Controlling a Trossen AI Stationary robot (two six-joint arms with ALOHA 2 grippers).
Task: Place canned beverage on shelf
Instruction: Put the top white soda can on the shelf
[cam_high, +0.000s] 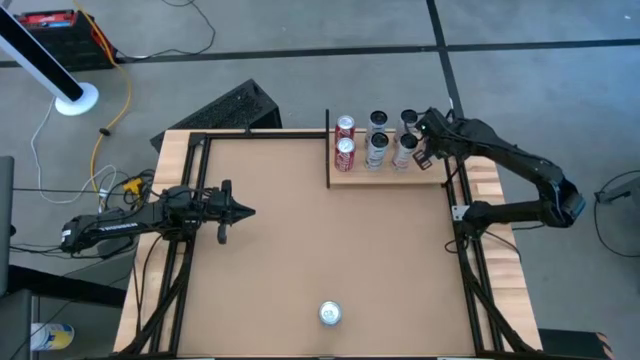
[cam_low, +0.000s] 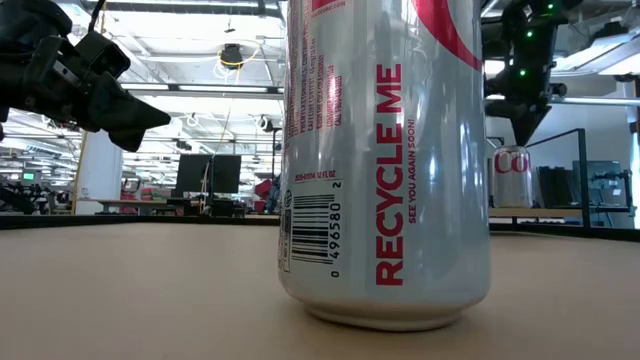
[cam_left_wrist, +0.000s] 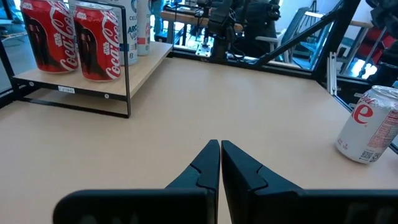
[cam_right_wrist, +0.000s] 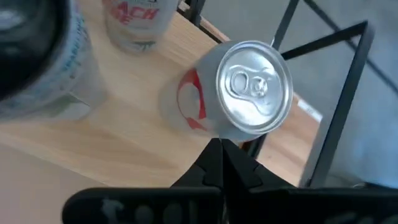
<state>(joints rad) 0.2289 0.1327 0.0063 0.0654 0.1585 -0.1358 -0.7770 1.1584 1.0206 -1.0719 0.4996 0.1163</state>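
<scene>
Shelf (cam_high: 432, 171) sits at the far right of the tabletop (cam_high: 300, 240), a pale wood-grain board with a thin black upright bar (cam_high: 328, 148) along its left short edge. I count seven cans standing on it in two rows: two red cans (cam_high: 345, 152) next to the bar, then two silver cans (cam_high: 377, 150), then two paler ones (cam_high: 405, 152), then one silver can at the right end.

My right gripper (cam_high: 424, 128) is over the far right part of the shelf, by the rightmost cans. From the right wrist view, its fingers (cam_right_wrist: 222, 163) are pressed together with nothing between them, and they hover above the top of an upright silver can with red print (cam_right_wrist: 252, 87) that stands on the board. I see no contact with that can.

My left gripper (cam_high: 247, 211) waits above the left-centre of the tabletop, pointing toward the middle. In the left wrist view its fingers (cam_left_wrist: 208, 163) are closed to a narrow slit and hold nothing.

One silver can with red lettering (cam_high: 331, 314) stands upright alone on the tabletop near the front edge, well apart from the shelf and from both grippers. The low view shows it close up, reading "RECYCLE ME" (cam_low: 390, 170).
</scene>
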